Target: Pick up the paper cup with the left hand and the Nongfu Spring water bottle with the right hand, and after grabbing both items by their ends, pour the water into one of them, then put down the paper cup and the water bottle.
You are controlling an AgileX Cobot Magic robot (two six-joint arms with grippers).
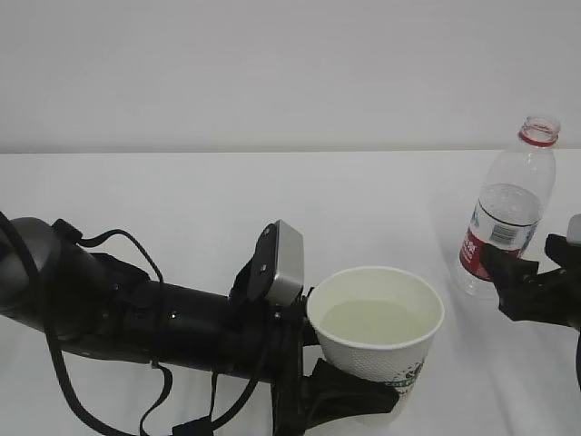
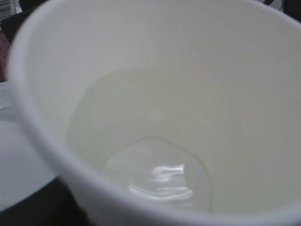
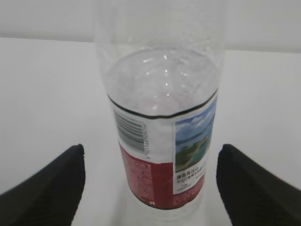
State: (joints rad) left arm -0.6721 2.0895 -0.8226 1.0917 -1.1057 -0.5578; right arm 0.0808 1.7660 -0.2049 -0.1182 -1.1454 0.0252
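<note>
Left end effector (image 1: 349, 386) clamped on paper cup (image 1: 377, 331); right end effector (image 3: 150, 188) apart, straddling bottle (image 3: 160, 122)

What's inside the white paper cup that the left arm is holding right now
The white paper cup holds a shallow pool of clear, faintly pale water, glinting near the bottom. The cup's inner wall above it is bare. The base beneath the water shows only dimly through it.

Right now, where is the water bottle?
In the exterior view the Nongfu Spring water bottle stands upright on the white table at far right, right of the paper cup, between the open jaws of the right tool, ungripped.
</note>
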